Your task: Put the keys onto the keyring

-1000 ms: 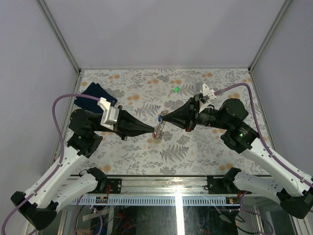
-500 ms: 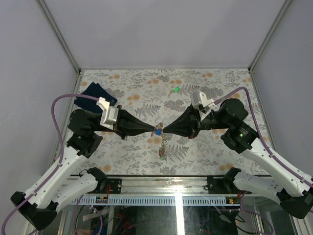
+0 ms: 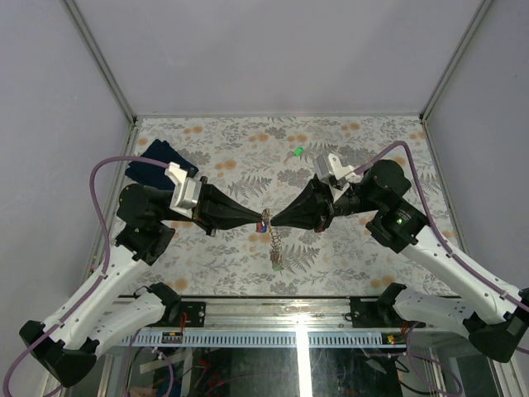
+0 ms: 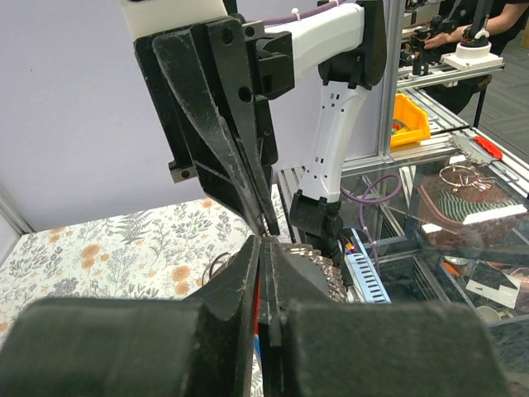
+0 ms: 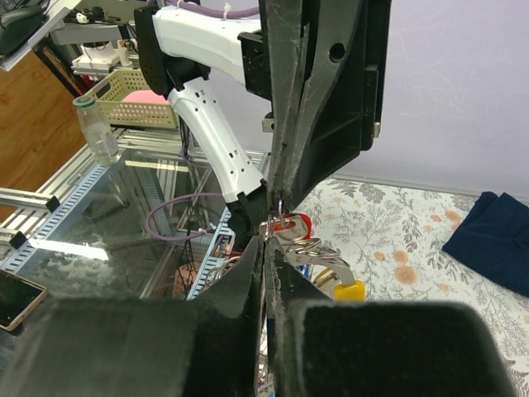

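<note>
My left gripper and right gripper meet tip to tip above the middle of the table. The left wrist view shows the left fingers shut on a key, a red and blue sliver showing between them. In the right wrist view a red-tagged key sits at the left tip. The silvery keyring lies against my shut right gripper, and a yellow-tagged key hangs on the ring. A short chain dangles below the tips. A green-tagged key lies alone on the table behind.
A dark blue folded cloth lies at the back left of the flowered table. Grey walls close the back and both sides. The arm bases and a metal rail line the near edge.
The right gripper turned and shifted a little toward the near edge, and its tip meets the left tip. The key bundle shifted and its chain now hangs straight below. The left arm barely moved.
</note>
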You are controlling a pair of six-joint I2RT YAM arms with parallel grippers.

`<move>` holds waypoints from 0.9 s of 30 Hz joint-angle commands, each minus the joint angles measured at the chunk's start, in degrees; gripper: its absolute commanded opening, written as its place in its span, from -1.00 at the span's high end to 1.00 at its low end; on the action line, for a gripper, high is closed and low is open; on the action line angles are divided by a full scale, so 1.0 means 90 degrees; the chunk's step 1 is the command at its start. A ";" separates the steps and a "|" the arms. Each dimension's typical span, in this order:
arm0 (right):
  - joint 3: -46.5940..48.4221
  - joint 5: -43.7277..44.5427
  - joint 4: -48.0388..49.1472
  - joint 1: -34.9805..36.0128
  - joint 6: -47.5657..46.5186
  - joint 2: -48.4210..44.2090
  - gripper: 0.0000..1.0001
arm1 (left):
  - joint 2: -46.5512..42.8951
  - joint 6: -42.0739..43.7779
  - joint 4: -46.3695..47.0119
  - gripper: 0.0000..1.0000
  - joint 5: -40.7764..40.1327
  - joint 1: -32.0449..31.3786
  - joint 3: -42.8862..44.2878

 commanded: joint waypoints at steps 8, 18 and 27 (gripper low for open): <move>0.0348 -0.0190 0.0796 -0.0021 0.0325 0.0213 1.00 | 0.0047 -0.0048 0.0324 1.00 0.0119 -0.0048 0.0200; 0.0252 0.0301 0.0698 -0.0022 0.0228 0.0018 1.00 | 0.0046 -0.0021 0.0275 1.00 0.0182 -0.0063 0.0217; 0.0240 0.0749 0.0566 -0.0025 0.0133 -0.0134 1.00 | 0.0040 0.0013 0.0186 1.00 0.0267 -0.0088 0.0247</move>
